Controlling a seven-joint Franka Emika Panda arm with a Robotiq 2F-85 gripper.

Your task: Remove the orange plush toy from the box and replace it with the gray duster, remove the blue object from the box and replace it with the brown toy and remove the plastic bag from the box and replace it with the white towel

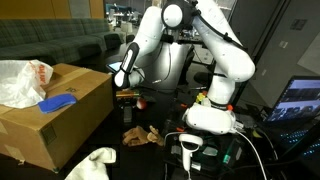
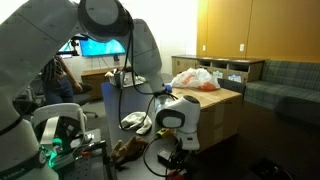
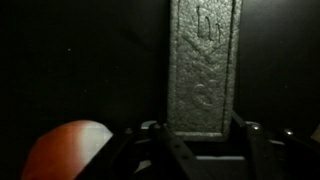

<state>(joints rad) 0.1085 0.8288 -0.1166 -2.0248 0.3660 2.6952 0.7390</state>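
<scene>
In the wrist view a gray textured duster [image 3: 203,65] stands between my gripper's fingers [image 3: 203,130], which are shut on its lower end. An orange plush toy [image 3: 65,150] shows at the lower left, beside the gripper. In an exterior view my gripper [image 1: 125,82] hangs just beside the cardboard box [image 1: 60,125], low over the table. The box holds a plastic bag [image 1: 20,80] and a blue object [image 1: 57,102]. A brown toy [image 1: 140,133] and a white towel [image 1: 95,160] lie on the table. The box [image 2: 220,115] and bag [image 2: 195,78] also show in an exterior view.
The robot base [image 1: 210,115] stands on the table with cables round it. A green sofa [image 1: 50,45] is behind the box. A monitor [image 2: 100,47] and desks stand at the back. A laptop screen [image 1: 300,100] is at the edge.
</scene>
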